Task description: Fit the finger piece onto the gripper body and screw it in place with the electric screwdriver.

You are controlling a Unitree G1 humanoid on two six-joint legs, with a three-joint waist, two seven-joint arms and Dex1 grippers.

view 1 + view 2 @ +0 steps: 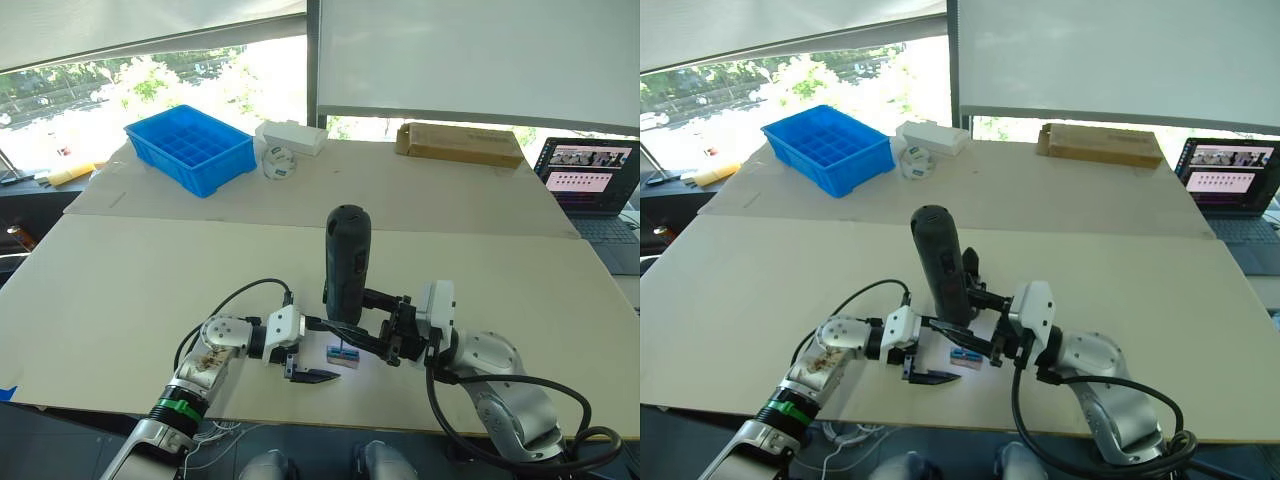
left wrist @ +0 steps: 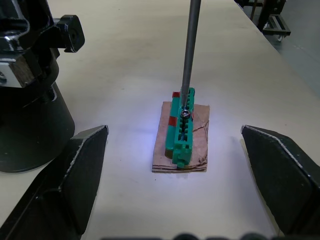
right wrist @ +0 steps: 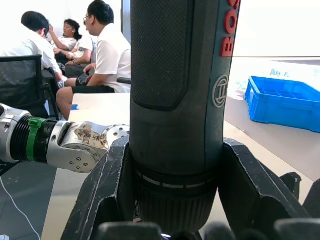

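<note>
Electric screwdriver (image 1: 347, 262) held upright in right gripper (image 1: 392, 330) jaws, bit down on green block (image 2: 181, 127); left gripper (image 2: 175, 190) jaws wide.

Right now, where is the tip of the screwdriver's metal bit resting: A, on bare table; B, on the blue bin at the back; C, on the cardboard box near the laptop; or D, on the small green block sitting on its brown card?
D: the left wrist view shows the thin metal bit coming straight down onto a screw on the small green block, with the right claw gripping the screwdriver upright.
</note>
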